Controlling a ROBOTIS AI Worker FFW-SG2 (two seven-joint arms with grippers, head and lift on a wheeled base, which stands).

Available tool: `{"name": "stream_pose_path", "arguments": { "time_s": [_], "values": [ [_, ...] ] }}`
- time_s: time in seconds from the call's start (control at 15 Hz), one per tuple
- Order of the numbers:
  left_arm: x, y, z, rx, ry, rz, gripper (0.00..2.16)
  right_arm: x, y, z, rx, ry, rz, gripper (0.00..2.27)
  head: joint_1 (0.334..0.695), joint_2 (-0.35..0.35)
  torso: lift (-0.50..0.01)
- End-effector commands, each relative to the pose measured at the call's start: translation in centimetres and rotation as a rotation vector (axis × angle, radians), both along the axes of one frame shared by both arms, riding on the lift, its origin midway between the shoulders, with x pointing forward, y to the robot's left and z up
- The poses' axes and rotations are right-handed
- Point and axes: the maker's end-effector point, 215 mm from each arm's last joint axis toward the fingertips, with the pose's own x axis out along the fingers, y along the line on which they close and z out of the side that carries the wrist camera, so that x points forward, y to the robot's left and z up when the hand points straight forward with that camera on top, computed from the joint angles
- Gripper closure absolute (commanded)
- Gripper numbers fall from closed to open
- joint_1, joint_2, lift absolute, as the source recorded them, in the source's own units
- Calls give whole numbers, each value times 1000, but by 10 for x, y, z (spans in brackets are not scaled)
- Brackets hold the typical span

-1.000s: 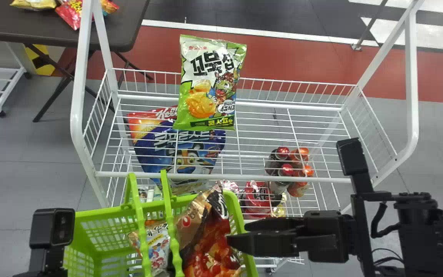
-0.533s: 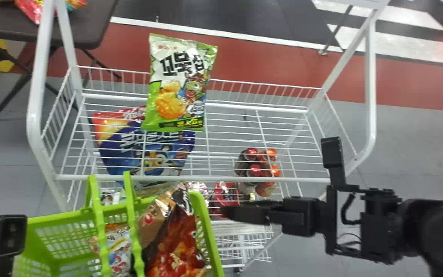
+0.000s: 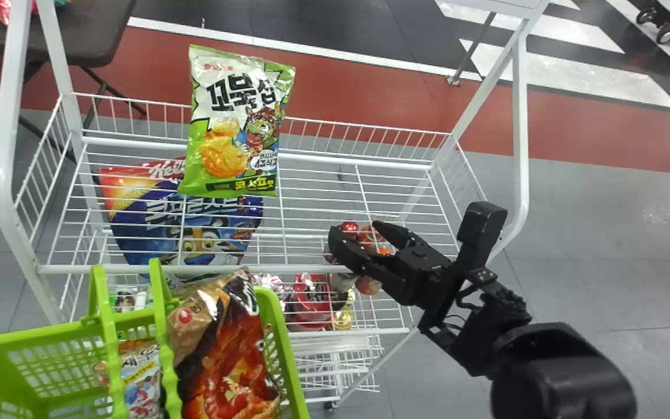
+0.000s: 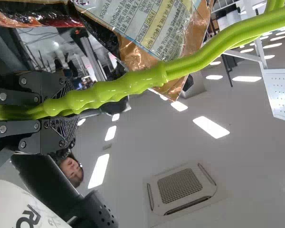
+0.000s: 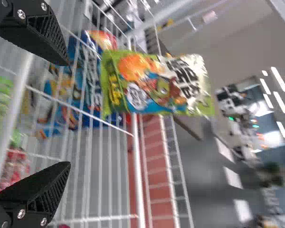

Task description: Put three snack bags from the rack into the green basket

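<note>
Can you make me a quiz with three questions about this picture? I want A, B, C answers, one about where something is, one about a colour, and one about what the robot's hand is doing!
1. Where is the green-and-white snack bag?
A) At the back of the rack's top shelf
B) In the basket
C) On the floor

2. What colour is the rack?
A) Black
B) White
C) Yellow

3. How is the right gripper?
A) Shut on a bag
B) Shut on a bottle
C) Open, holding nothing

1: A, the bag is by the rear rail.
2: B, its frame is white.
3: C, its fingers are wide apart, gripping nothing.
</note>
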Motion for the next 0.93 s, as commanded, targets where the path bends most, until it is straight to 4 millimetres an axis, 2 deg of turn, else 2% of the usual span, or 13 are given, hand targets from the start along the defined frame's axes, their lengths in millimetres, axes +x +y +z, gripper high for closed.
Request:
{"name": "stream_pose_path", "arguments": {
  "time_s": [0.0,0.07,0.13,0.33,0.47,0.67,0.87],
  "values": [
    [0,-1,1,-2,-1,1,2148,-2,-8,15,-36,-167,-37,66,695,-345,0],
    [0,-1,1,-4,-1,1,2148,-7,-11,24,-55,-256,-59,66,695,-345,0],
    [-1,-1,1,-4,1,1,2148,-14,-14,24,-76,-306,-75,66,695,-350,0],
    [0,-1,0,-2,2,2,2148,-30,-22,-3,-86,-296,-109,66,695,-350,0],
    [0,0,0,-1,2,4,2148,-37,-29,-13,-87,-289,-136,66,695,-350,0],
    [0,0,0,-2,1,5,2148,-48,-31,-20,-84,-286,-148,73,695,-350,0],
    [0,1,0,-2,-2,5,2148,-50,-32,-22,-83,-284,-154,76,695,-350,0]
  ]
}}
